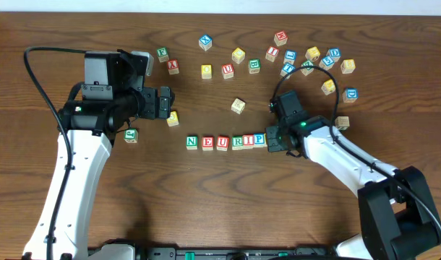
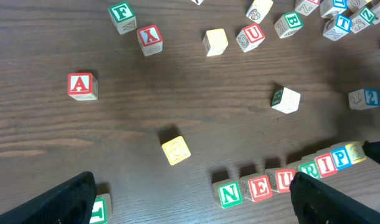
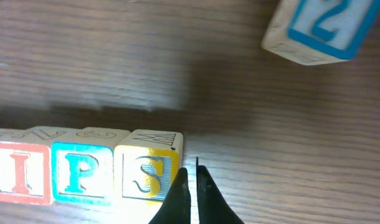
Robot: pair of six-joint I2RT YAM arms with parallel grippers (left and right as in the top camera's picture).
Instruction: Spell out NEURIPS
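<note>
Viewing my right gripper point(image 3: 190, 174), jaws pressed together, I see its tips just beside the S cube point(image 3: 146, 174) ending the NEURIPS row point(image 1: 226, 141).

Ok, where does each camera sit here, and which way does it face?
Overhead: above the table, looking straight down; the left arm and right arm show.
Left wrist: looks obliquely over scattered cubes to the letter row; the open left claw frames the bottom corners.
Right wrist: low, close on the row's end, the S cube; the shut right claw sits beside it.
Shared: both wrist views show the row's end and the blue 2 cube.
</note>
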